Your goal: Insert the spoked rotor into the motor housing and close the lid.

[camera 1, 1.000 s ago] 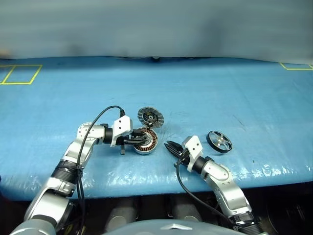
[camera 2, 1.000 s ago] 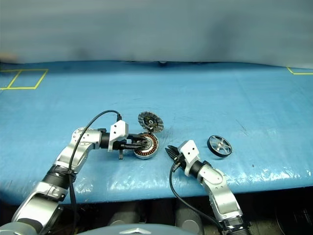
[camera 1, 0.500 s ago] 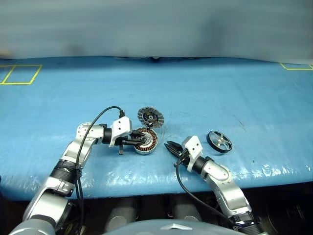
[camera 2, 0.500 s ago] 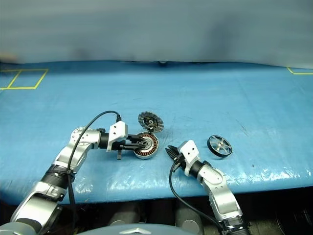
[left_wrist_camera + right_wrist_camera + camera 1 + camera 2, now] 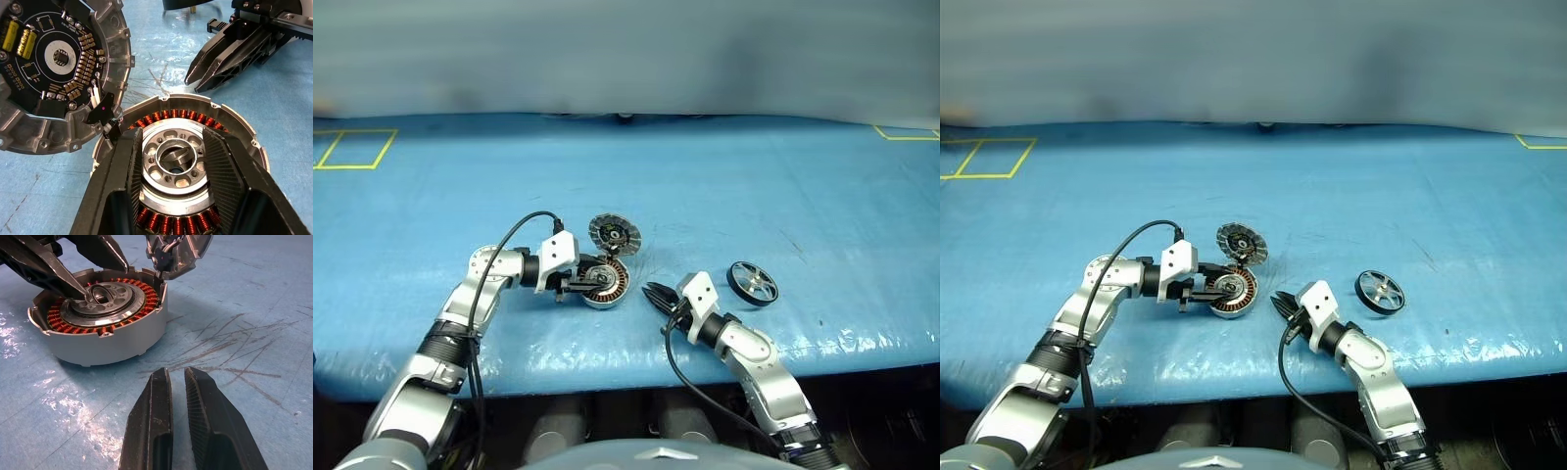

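The motor housing (image 5: 606, 284), a silver can with copper windings, sits on the blue table. A small thin ring (image 5: 173, 155) lies tilted in its silver centre. My left gripper (image 5: 168, 137) hangs open over the housing, its fingers (image 5: 73, 281) on either side of the ring. The lid (image 5: 613, 233) stands tilted at the housing's far edge, its circuit face (image 5: 58, 58) towards the housing. The spoked rotor (image 5: 752, 282), black-rimmed, lies flat to the right. My right gripper (image 5: 652, 292) is shut and empty, low over the table between housing and rotor, pointing at the housing (image 5: 98, 318).
Blue sheeting (image 5: 754, 196) covers the whole table, whose front edge (image 5: 636, 367) runs just below both arms. Yellow tape marks lie at the far left (image 5: 352, 149) and far right (image 5: 906, 132). A black cable (image 5: 524, 223) loops over my left wrist.
My left gripper's fingers have spread apart over the housing centre, where they were closed together before. Both arms and the parts have kept their places.
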Available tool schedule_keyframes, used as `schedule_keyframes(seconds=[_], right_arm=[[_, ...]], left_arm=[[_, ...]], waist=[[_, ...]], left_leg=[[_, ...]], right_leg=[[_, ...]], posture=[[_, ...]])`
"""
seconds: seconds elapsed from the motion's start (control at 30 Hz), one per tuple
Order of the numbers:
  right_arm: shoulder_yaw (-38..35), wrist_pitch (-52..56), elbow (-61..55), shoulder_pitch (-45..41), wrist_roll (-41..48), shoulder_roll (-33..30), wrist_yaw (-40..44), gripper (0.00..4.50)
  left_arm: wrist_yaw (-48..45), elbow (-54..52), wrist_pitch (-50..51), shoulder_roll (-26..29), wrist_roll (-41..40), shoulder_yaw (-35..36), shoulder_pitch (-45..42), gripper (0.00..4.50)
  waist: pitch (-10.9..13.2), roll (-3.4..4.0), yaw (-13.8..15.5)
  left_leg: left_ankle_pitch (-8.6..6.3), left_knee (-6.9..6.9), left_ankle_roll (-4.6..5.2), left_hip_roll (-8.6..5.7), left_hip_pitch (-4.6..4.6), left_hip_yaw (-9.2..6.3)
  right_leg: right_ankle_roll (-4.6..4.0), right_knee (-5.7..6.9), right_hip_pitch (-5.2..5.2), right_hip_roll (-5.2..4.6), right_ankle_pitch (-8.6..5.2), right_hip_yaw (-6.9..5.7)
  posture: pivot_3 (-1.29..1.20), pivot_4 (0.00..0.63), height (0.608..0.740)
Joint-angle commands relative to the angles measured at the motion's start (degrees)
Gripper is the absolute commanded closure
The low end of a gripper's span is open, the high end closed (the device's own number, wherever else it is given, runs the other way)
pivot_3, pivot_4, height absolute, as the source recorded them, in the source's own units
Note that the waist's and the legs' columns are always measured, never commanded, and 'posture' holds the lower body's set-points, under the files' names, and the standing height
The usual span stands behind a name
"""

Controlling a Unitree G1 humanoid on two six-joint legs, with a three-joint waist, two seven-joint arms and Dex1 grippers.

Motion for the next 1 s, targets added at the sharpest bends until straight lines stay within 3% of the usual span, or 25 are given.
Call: schedule_keyframes(seconds=[0.03,0.1,0.2,0.37,1.0], right_arm=[[-0.2,-1.3,-0.2,-0.7,0.2,0.1,-0.1,3.93],[-0.2,-1.4,0.0,-0.9,0.2,0.2,-0.1,3.93],[-0.1,-1.6,0.5,-1.2,0.1,0.3,0.0,3.93],[0.1,-1.7,0.8,-1.6,0.0,0.4,0.1,3.93],[0.4,-0.5,-1.2,-0.9,-0.3,0.8,-1.1,3.93]], left_arm=[[0.4,-1.7,0.7,0.1,-2.5,2.7,-0.1,2.44],[0.6,-1.8,0.7,0.3,-2.6,3.3,0.1,2.44],[1.0,-1.6,0.7,0.7,-2.2,3.6,0.4,2.98],[0.6,-1.5,0.9,0.4,-1.6,2.6,0.3,4.45],[-1.3,-1.7,3.5,3.2,2.4,-1.2,0.2,4.45]], waist=[[0.0,0.00,0.0],[0.0,0.00,0.0],[0.0,0.00,0.0],[0.0,0.00,0.0],[0.0,0.01,0.0]], left_leg=[[0.00,0.00,0.00,0.00,0.00,0.00],[0.00,0.01,0.00,0.00,0.00,0.00],[0.00,0.01,0.00,0.00,0.00,0.00],[0.00,0.01,0.00,0.00,0.00,0.00],[0.00,0.02,0.00,0.00,0.01,0.00]], right_leg=[[0.00,0.00,0.00,0.00,0.00,0.00],[0.00,0.00,0.00,0.00,0.00,0.00],[0.01,-0.01,0.00,0.00,0.00,0.00],[0.01,0.00,0.00,0.00,0.01,0.00],[0.00,0.00,0.01,0.00,0.00,0.00]], posture=[[0.00,0.150,0.740],[0.00,0.150,0.740],[0.00,0.150,0.740],[0.00,0.150,0.740],[0.00,0.150,0.740]])
